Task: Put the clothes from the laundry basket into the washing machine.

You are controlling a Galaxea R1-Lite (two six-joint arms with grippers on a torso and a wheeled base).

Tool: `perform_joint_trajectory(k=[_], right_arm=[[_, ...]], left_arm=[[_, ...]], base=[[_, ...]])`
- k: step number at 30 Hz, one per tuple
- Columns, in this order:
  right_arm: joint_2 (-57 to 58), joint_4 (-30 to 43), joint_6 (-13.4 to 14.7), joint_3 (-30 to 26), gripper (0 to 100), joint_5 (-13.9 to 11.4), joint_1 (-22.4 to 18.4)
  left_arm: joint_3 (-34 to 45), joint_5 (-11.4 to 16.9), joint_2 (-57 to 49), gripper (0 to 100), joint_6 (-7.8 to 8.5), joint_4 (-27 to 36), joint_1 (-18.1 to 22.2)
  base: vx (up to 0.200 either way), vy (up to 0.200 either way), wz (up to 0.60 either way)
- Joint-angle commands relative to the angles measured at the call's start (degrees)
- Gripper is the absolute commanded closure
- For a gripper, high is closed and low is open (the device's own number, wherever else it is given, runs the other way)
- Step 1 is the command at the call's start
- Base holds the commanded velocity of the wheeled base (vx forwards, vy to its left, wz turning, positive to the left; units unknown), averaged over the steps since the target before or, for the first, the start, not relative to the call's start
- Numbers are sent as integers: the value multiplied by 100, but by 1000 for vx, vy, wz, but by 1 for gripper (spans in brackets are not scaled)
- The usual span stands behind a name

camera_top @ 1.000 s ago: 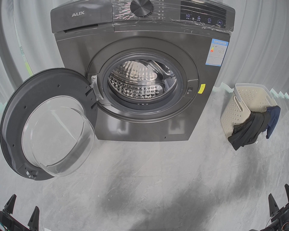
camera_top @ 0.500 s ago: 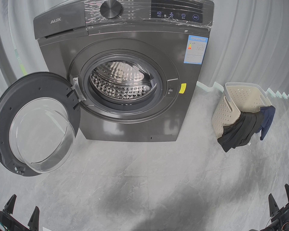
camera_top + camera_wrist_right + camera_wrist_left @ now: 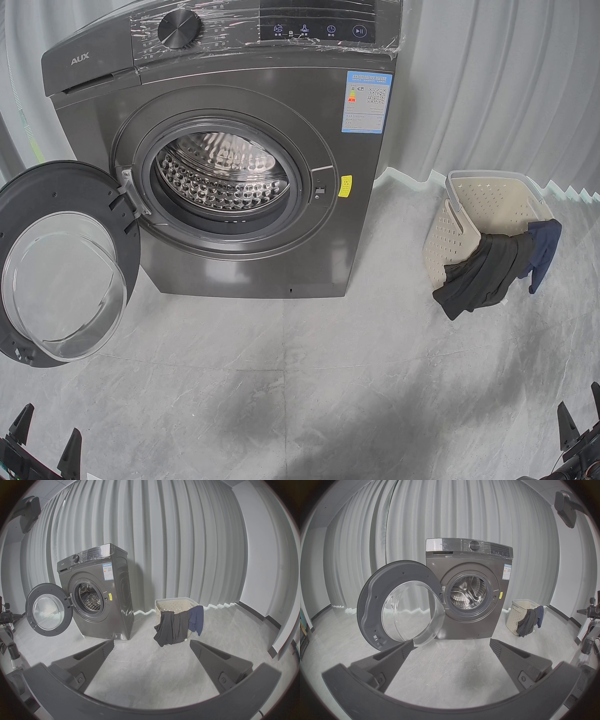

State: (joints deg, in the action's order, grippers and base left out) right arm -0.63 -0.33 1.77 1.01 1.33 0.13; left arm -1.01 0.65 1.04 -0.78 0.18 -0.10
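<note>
Washing machine (image 3: 220,181) stands well ahead of the left gripper (image 3: 451,640), door (image 3: 62,262) swung open; laundry basket (image 3: 500,200) (dark clothes (image 3: 484,275) draped over its rim) sits ahead of the right gripper (image 3: 151,641); both grippers gape wide, empty

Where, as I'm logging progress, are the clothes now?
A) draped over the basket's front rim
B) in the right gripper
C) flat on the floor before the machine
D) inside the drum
A: the clothes hang over the front rim of the basket, beside the machine, while the drum shows only bare metal.
</note>
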Motion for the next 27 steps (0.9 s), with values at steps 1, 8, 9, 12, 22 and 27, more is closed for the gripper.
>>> perform_joint_trajectory(k=[1, 8, 9, 12, 22, 27], right_arm=[[28, -2, -1, -92, 0, -1, 4], [37, 50, -168, -92, 0, -124, 4], [37, 50, -177, -92, 0, -124, 4], [37, 50, -186, -92, 0, -124, 4], [37, 50, -186, -92, 0, -133, -5], [28, 50, -177, -92, 0, -124, 4]], left_arm=[[84, -3, -104, 0, -10, -1, 1], [84, -3, -104, 0, -10, -1, 1], [84, -12, -104, 0, -10, -1, 1], [84, -3, -104, 0, -10, -1, 1], [84, -21, -104, 0, -27, -1, 1], [84, -21, -104, 0, -27, -1, 1]], base=[[200, 0, 0], [200, 0, 0], [200, 0, 0], [0, 0, 0], [0, -80, 0], [0, -200, 0]])
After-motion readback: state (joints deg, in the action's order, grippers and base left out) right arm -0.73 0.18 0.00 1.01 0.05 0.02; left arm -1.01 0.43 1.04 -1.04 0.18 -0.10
